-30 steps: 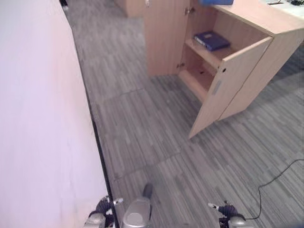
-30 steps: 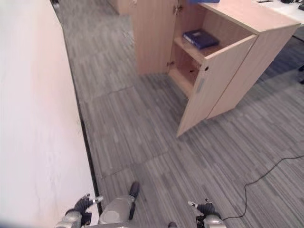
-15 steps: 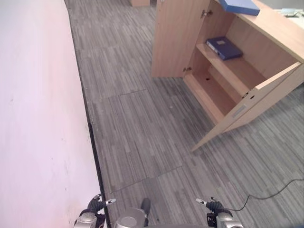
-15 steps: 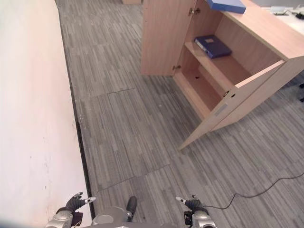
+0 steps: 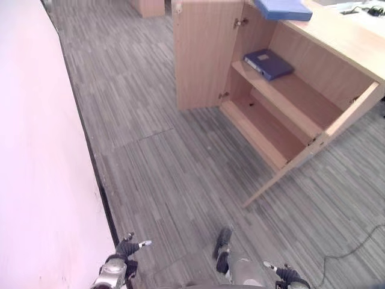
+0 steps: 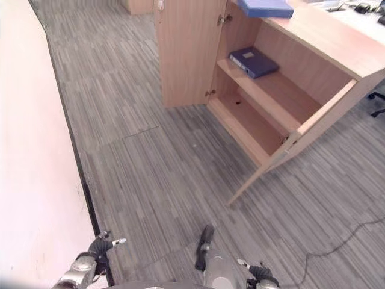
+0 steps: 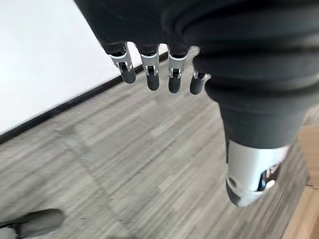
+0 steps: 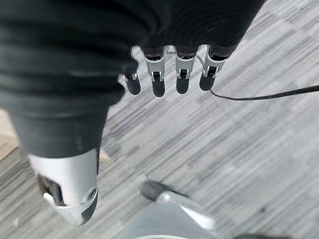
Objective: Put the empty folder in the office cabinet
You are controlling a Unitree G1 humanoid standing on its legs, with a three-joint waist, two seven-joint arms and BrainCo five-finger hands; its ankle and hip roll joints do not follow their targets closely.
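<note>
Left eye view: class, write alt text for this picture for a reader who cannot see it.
An open wooden office cabinet stands on grey carpet, both doors swung wide, with a dark blue folder lying flat on its upper shelf and a lighter blue folder on its top. A white wall runs along the left. At the bottom edge hang the left robot hand and right robot hand, both holding nothing.

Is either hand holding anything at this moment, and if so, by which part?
Nothing is held. The left hand and the right hand both hang with straight fingers over the carpet. One blue folder lies on the cabinet shelf.
</note>
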